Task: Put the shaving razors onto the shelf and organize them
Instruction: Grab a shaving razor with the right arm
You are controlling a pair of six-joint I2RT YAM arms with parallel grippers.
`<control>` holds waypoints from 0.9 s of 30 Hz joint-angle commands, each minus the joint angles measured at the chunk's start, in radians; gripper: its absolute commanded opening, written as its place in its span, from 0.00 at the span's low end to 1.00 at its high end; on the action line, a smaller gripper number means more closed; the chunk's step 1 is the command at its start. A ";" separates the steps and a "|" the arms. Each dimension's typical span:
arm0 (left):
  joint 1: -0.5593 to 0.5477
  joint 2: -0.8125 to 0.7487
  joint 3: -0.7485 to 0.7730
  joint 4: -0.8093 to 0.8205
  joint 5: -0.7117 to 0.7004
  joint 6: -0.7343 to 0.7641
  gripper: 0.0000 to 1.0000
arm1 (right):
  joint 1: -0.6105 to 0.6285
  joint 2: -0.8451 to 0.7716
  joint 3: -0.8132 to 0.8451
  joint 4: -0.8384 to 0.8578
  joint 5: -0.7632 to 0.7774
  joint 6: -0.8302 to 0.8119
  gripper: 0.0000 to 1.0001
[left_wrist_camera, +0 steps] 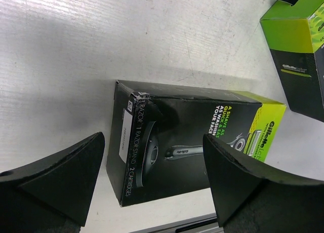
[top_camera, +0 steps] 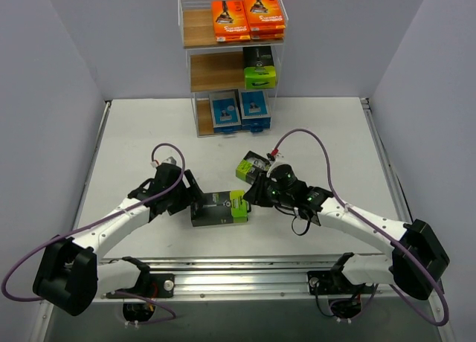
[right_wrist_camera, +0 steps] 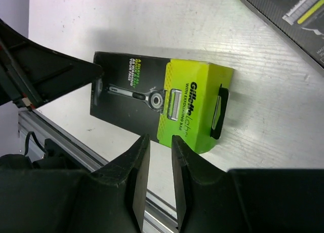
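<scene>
Left fingers [left_wrist_camera: 71, 172]: spread wide, one off the left end of black-green razor pack [top_camera: 219, 209], the other over its top, not clasping it.
Right fingers [right_wrist_camera: 135, 167]: narrow gap, empty, near green end.
Razor pack: flat on desk [top_camera: 149, 134], lower centre.

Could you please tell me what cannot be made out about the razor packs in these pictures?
- Second black-and-green pack: top view, the right gripper partly covers it; left wrist view, frame edge cuts it.
- Blue packs on the shelf's bottom tier: top view, print too small; any behind them hidden.
</scene>
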 commanded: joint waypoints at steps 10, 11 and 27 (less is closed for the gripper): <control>-0.003 0.009 0.008 0.018 -0.024 0.034 0.88 | -0.068 0.038 -0.080 0.111 -0.063 -0.006 0.20; -0.003 0.012 0.011 0.018 -0.022 0.034 0.88 | -0.069 0.043 -0.083 0.116 -0.066 -0.006 0.20; -0.003 0.022 0.016 0.022 -0.013 0.045 0.88 | -0.089 0.130 -0.142 0.198 -0.093 0.000 0.21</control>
